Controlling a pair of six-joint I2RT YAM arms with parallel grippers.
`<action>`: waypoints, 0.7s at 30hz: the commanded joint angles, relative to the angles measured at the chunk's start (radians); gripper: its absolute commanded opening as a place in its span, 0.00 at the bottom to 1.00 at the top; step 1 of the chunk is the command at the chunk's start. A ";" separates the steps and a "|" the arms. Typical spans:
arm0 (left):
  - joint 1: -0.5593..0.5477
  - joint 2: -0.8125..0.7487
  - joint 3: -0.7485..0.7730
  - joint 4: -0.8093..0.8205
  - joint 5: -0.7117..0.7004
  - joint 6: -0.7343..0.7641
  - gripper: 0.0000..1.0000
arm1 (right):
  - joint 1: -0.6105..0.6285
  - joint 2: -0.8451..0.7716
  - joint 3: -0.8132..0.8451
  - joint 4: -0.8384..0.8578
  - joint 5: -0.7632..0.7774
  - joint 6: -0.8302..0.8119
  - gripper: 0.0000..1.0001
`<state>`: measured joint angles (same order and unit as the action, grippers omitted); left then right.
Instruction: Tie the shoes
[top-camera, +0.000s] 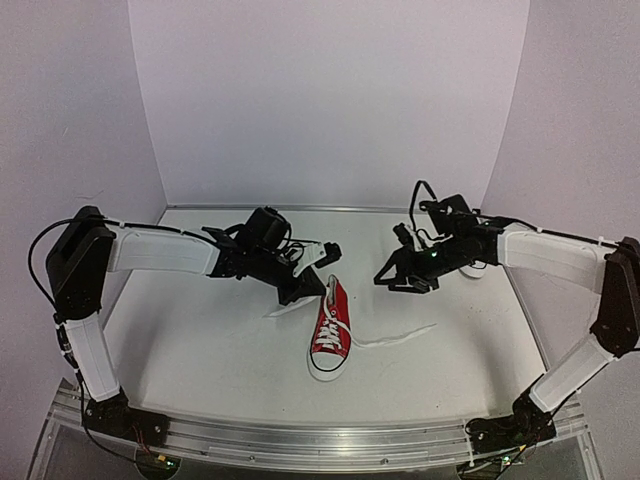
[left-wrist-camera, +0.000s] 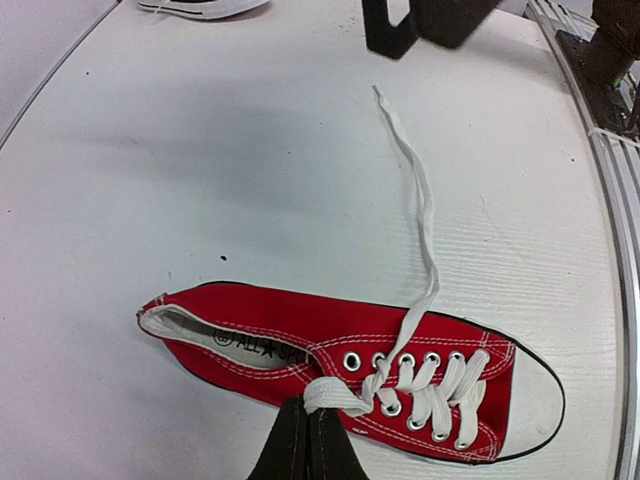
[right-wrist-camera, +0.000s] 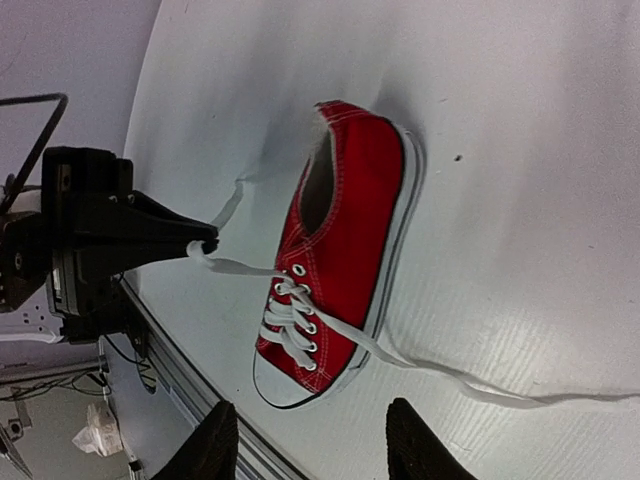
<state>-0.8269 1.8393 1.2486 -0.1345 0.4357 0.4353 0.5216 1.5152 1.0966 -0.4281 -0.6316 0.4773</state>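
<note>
One red shoe (top-camera: 331, 325) with a white toe cap lies mid-table, toe toward the near edge. It also shows in the left wrist view (left-wrist-camera: 340, 365) and the right wrist view (right-wrist-camera: 345, 240). My left gripper (top-camera: 303, 289) is shut on the shoe's left lace (left-wrist-camera: 335, 397) just beside the top eyelets and holds it taut (right-wrist-camera: 240, 266). The right lace (top-camera: 400, 337) lies loose on the table (left-wrist-camera: 415, 180). My right gripper (top-camera: 397, 282) is open and empty, hovering right of the shoe (right-wrist-camera: 312, 450). A second shoe (left-wrist-camera: 200, 6) shows only as a sole edge by the right arm.
The table (top-camera: 200, 350) is white with a metal rail (top-camera: 300, 440) along the near edge. White walls close off the back and sides. The right gripper's fingers (left-wrist-camera: 385, 30) stand left of the loose lace's tip.
</note>
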 joint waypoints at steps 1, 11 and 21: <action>-0.015 -0.026 -0.010 0.037 0.021 -0.037 0.00 | 0.088 0.082 0.081 0.137 -0.049 0.043 0.44; -0.028 -0.025 -0.039 0.075 0.013 -0.075 0.00 | 0.171 0.210 0.088 0.315 -0.112 0.123 0.34; -0.031 -0.030 -0.043 0.073 0.018 -0.059 0.00 | 0.197 0.290 0.106 0.369 -0.117 0.158 0.34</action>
<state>-0.8521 1.8393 1.2060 -0.0951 0.4431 0.3695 0.7071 1.7730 1.1556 -0.1176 -0.7314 0.6129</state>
